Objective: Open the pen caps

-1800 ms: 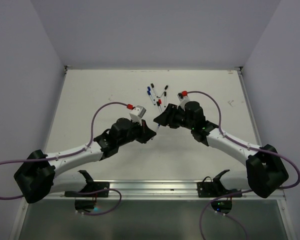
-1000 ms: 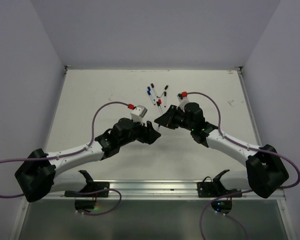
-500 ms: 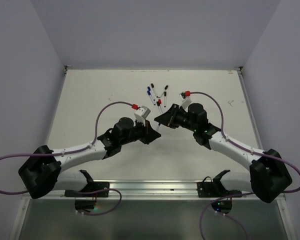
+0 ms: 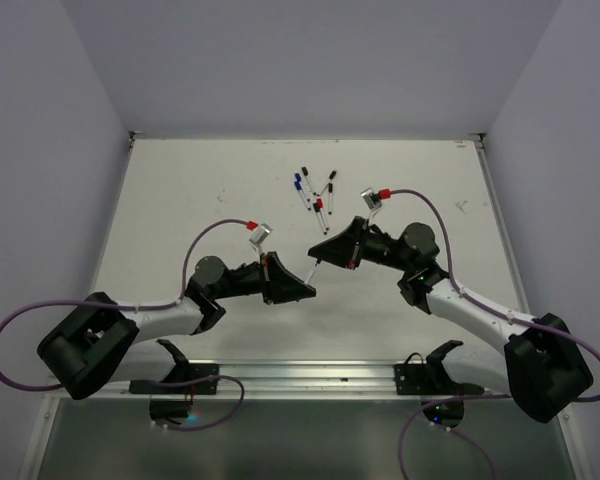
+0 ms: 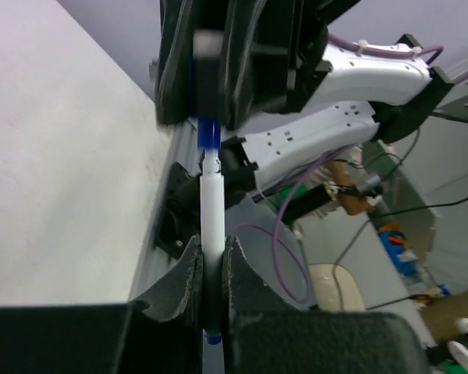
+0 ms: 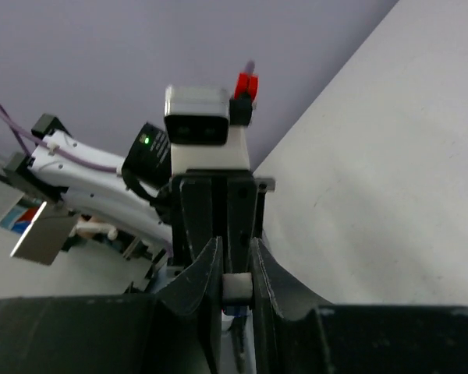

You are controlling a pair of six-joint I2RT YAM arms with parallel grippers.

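Observation:
My left gripper [image 4: 303, 287] and right gripper [image 4: 324, 254] face each other over the middle of the table, with one pen [image 4: 314, 268] spanning between them. In the left wrist view my left gripper [image 5: 210, 248] is shut on the thin white barrel [image 5: 212, 210]. The blue cap [image 5: 208, 136] at the barrel's far end sits in the right gripper's jaws, with a narrow white neck showing between cap and barrel. In the right wrist view my right gripper [image 6: 236, 269] is shut on the cap's pale end [image 6: 236, 287], with blue just below it.
Several more capped pens [image 4: 316, 190] lie in a loose cluster at the back centre of the table, with blue, black and red caps. A metal rail [image 4: 300, 375] runs along the near table edge. Walls close in on the left, right and back.
Both grippers have come nearer and higher. The left wrist has swung back to the left, and the gap between the grippers has widened so the pen now shows between them.

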